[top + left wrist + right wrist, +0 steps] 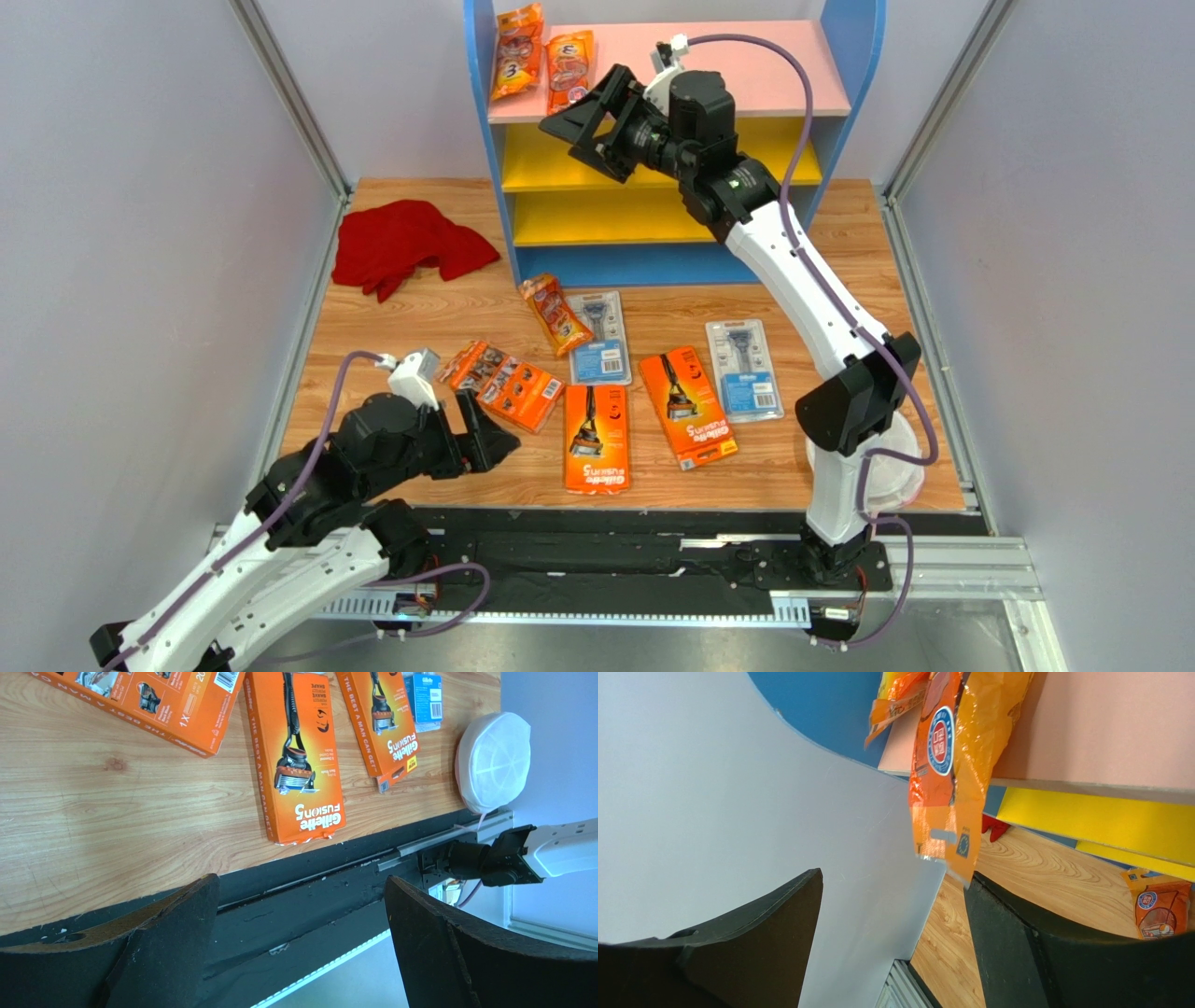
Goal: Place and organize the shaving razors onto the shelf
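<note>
The right tool (582, 119) is held open at the near edge of the shelf (853, 84), toward its left end, level with the pink top board (765, 77), and nothing is gripped. Two orange bags (516, 49) are seen on the left end of that board, one of them overhanging its near edge just beyond the fingers (759, 938). The left tool (474, 441) is spread wide and empty, well above the near left part of the desk (421, 322). Six more packs are laid on the desk between the arms: a third bag (556, 315), an orange box (501, 385), two orange cards (596, 437) and two blister cards (744, 367).
</note>
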Robot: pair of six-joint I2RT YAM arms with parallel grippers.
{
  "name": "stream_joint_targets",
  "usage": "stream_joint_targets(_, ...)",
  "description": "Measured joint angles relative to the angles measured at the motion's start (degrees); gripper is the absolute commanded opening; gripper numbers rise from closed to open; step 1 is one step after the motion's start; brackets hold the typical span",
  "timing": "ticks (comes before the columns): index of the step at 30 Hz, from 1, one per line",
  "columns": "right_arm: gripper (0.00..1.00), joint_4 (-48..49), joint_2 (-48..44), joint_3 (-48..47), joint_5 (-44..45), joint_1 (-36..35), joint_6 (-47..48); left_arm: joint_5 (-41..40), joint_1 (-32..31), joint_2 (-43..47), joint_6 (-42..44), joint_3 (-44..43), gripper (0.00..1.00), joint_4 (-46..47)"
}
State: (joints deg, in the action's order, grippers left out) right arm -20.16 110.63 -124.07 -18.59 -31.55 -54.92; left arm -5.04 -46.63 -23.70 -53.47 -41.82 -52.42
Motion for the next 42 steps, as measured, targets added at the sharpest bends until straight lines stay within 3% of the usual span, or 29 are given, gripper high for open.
stream_joint_targets(9, 0.67, 1.5, -6.0, 6.4, 0.1, 0.0, 1.4, 0.7, 0.0, 0.7, -0.1, 0.9, 0.96, 0.6)
stream_joint_targets(11, 0.60, 1.7, -6.5, 7.1, 0.1, 0.0, 1.6, 0.7, 0.0, 0.9, -0.2, 1.0, 0.96, 0.7)
stream_joint_targets(12, 0.52, 1.8, -6.6, 7.3, 0.1, 0.1, 1.8, 0.8, 0.0, 0.9, -0.2, 1.0, 0.95, 0.9)
stream_joint_targets(14, 0.49, 1.9, -6.6, 7.6, 0.1, 0.2, 2.1, 1.0, 0.0, 1.0, -0.2, 1.0, 0.95, 1.0)
stream_joint_targets(21, 0.20, 1.6, -6.0, 7.3, 0.0, 1.0, 2.0, 1.2, 0.0, 1.1, -0.2, 1.2, 0.95, 1.1)
stream_joint_targets(26, 0.10, 1.2, -2.8, 4.2, 0.0, 1.7, 1.8, 1.8, 0.0, 1.4, -0.5, 2.1, 0.95, 2.1)
stream_joint_targets(42, 0.08, -0.6, 7.0, -7.8, -0.5, 2.6, 0.6, 5.8, 0.0, -0.2, -1.7, 4.4, 0.94, 7.3)
